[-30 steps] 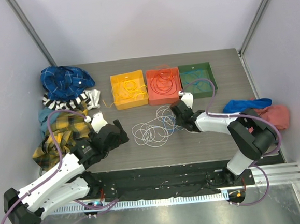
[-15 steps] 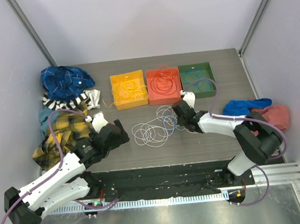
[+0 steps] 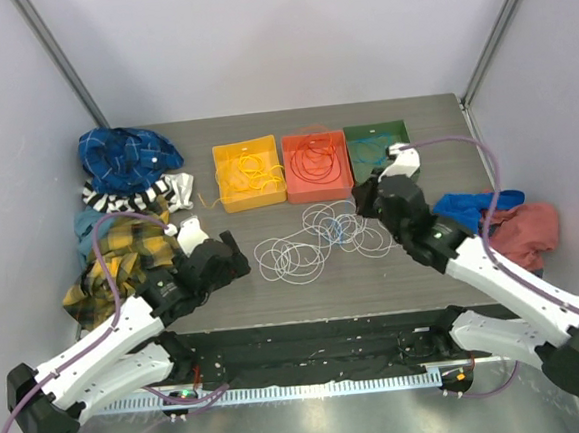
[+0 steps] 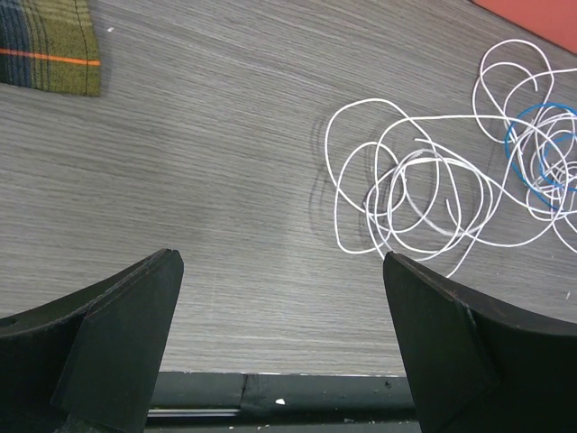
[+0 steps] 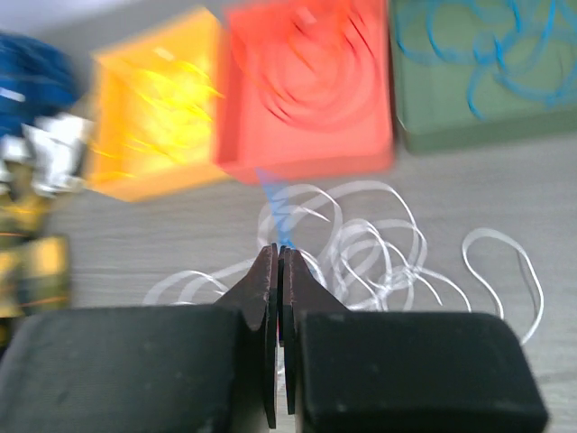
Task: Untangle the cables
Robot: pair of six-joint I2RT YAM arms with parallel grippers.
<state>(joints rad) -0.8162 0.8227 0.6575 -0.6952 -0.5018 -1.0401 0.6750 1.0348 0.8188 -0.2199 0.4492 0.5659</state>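
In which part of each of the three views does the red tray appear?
Top external: red tray at back centre, between yellow tray and green tray.
Left wrist: a sliver at the top right corner.
Right wrist: upper centre, blurred.
Shared landmark: white cables in front of it.

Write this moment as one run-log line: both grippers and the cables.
left gripper: open, above table, near white cables | right gripper: shut on blue cable | white cables: tangled, on table
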